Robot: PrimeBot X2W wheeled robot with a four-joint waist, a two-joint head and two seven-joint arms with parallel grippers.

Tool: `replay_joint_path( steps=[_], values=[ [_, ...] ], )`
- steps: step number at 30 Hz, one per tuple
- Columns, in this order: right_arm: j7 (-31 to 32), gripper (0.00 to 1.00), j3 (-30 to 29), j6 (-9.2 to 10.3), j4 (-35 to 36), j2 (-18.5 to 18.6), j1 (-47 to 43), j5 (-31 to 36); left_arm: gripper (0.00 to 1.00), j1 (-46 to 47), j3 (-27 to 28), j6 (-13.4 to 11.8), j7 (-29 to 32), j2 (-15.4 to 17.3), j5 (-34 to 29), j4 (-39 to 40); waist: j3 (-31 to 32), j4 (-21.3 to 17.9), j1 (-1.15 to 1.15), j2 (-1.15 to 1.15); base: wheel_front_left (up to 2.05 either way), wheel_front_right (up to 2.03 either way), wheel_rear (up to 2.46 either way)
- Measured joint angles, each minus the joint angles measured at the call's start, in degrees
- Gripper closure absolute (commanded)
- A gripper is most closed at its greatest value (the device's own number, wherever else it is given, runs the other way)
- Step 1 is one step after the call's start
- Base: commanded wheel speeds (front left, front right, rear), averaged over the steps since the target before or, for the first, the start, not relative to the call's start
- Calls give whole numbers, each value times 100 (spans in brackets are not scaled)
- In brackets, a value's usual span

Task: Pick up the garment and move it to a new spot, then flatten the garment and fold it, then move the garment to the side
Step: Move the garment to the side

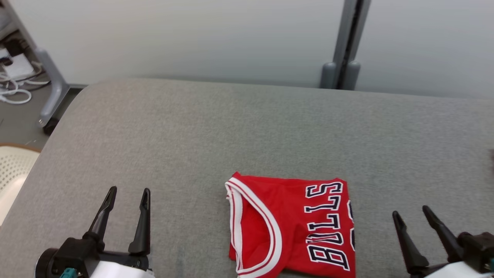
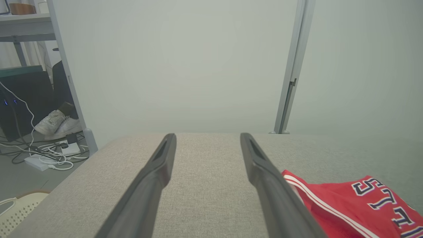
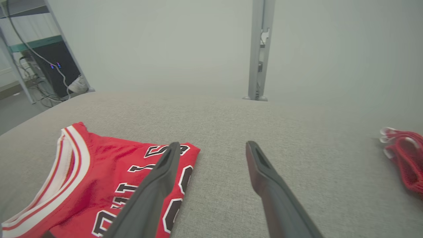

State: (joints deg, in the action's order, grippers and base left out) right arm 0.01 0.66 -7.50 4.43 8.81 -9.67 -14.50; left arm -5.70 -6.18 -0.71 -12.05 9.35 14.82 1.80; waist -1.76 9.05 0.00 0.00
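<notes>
The left claw and right claw stand wide open and empty, flanking the folded red jersey near the table's front edge. We judge folding done; next, a claw must pinch all layers together and carry them aside. Open room lies ahead and left; another red cloth sits far right
</notes>
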Motion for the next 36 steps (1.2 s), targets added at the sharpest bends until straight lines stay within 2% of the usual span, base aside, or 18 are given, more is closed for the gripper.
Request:
replay_joint_path(
  steps=[9,18,19,20,21,29,32,36],
  values=[
    [47,0,715,0,-1203,33,510,-187,0,452,-34,66,-181,-75,0,-179,-496,455,0,0,0,0,0],
    [57,0,1128,0,-2397,-82,1080,-442,0,623,-3,90,-269,-100,-4,-332,-706,601,0,0,0,0,0],
    [69,13,1156,0,-2471,-81,1120,-468,0,622,0,91,-269,-100,-5,-347,-711,595,0,0,0,0,0],
    [122,53,1220,0,-2561,-82,1168,-480,0,623,10,92,-270,-100,-8,-356,-714,585,0,0,0,0,0],
    [153,100,1276,1,-2604,-88,1206,-513,0,627,18,101,-272,-100,-8,-361,-717,573,0,0,0,0,0],
    [52,100,1615,-11,-2715,-66,1461,-687,0,656,126,114,-294,-53,-27,-338,-744,271,0,0,0,0,0],
    [37,100,1645,-19,-2644,46,1510,-675,0,649,151,116,-294,-35,-35,-302,-759,127,0,0,0,0,0],
    [-78,100,1588,-4,-2318,464,1634,-504,0,653,210,120,-303,12,-48,-207,-820,-343,0,0,0,0,0]
  ],
)
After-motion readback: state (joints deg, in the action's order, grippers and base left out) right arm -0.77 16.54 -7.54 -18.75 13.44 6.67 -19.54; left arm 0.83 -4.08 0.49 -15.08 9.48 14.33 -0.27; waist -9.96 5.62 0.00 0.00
